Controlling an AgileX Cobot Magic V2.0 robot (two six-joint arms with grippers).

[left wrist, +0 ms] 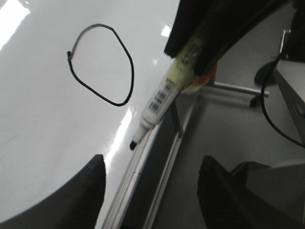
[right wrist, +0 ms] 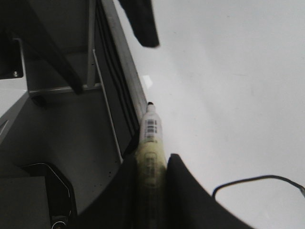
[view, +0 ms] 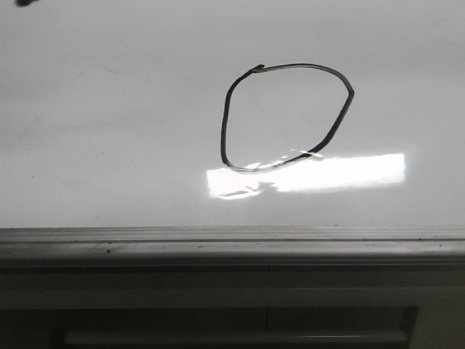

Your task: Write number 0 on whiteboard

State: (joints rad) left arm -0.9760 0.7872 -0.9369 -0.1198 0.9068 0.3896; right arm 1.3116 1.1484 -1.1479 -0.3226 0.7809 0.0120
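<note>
The whiteboard [view: 109, 131] fills most of what I see ahead, glossy white, with its grey metal frame [view: 232, 247] running along the near edge. A bright rectangular glare [view: 341, 172] lies across its lower part. On the board, right of the middle, sits the number 0 [view: 227, 116]: a thin black loop, wide and uneven, pinched to a corner on its right side, closed at the top left with a small hook. Its top stroke is paler grey than the dark sides, and its bottom runs into the glare.

My right claw [right wrist: 151, 176] is clamped on a marker [right wrist: 151, 138], its pale barrel squeezed between both fingers, black tip bare and over the board's edge; whether it touches I cannot tell. My left claw [left wrist: 151, 188] stands apart, holding nothing, over the frame.
</note>
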